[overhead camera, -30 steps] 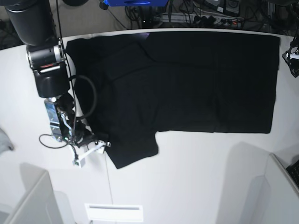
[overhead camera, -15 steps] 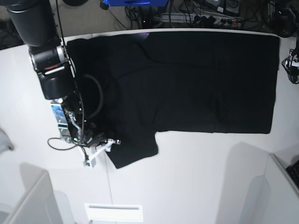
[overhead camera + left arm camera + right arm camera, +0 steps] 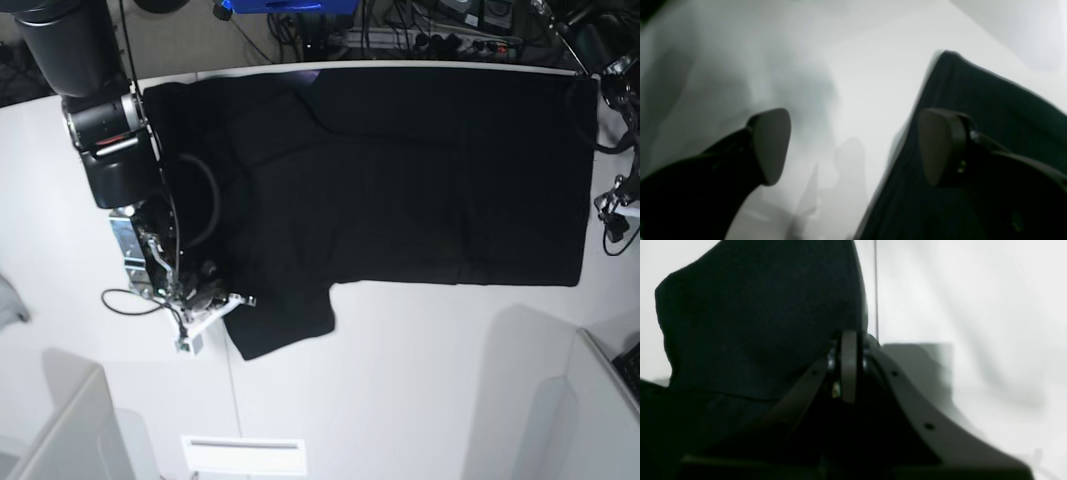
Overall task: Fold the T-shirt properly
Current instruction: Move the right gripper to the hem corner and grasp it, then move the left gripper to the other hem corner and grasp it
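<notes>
my right gripper (image 3: pixel 848 370) pinched tight on the T-shirt (image 3: pixel 400 170) sleeve edge, my left gripper (image 3: pixel 853 146) wide open, empty, over the white table (image 3: pixel 420 380)

We see the T-shirt (image 3: pixel 400 170) spread plain black, no print showing on its upper side, across the white table (image 3: pixel 420 380). In the left wrist view the cloth reads black with a faint green cast against the pale grey-white surface. The right arm (image 3: pixel 95 110), at the scene's left, is black and dark grey with a thin red band, bare silver metal lower down, and white fittings at the right gripper (image 3: pixel 235 300). Its pads (image 3: pixel 848 366) look grey-brown; so do the left gripper's pads (image 3: pixel 771 143). A blue object (image 3: pixel 285 5) sits at the far edge.
</notes>
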### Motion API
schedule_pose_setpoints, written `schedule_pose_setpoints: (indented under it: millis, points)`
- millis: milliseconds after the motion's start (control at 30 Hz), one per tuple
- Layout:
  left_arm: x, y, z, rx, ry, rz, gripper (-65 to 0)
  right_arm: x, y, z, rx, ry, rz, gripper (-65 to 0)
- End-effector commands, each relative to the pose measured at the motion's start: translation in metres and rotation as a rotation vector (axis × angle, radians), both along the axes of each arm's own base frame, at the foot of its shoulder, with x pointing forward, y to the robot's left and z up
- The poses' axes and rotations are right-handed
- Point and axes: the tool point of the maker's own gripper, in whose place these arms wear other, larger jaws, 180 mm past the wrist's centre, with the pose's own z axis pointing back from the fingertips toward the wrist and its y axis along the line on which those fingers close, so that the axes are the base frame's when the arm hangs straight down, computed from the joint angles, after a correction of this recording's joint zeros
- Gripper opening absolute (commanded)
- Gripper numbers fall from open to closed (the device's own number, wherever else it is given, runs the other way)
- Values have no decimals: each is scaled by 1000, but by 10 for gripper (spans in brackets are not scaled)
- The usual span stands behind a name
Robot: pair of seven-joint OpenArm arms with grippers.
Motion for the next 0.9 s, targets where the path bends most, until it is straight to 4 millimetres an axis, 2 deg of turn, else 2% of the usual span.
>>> schedule_pose_setpoints:
  millis: [0, 167, 367, 533, 700, 867]
  points:
    - [12, 8, 14, 37, -28, -3, -72, 16, -3, 18, 7, -49, -5, -650]
    - [45, 6, 6, 3, -18, 5, -72, 16, -3, 19, 8, -51, -6, -650]
    - [95, -20, -8, -81, 4, -61, -72, 19, -4, 23, 6, -61, -6, -650]
    - [123, -32, -11, -110, 31, -103, -72, 19, -5, 23, 4, -62, -6, -650]
    - [141, -40, -19, -179, 39, -96, -72, 19, -6, 23, 3, -62, -7, -650]
    - [141, -37, -27, -154, 57, -90, -72, 19, -8, 23, 0, -62, -9, -650]
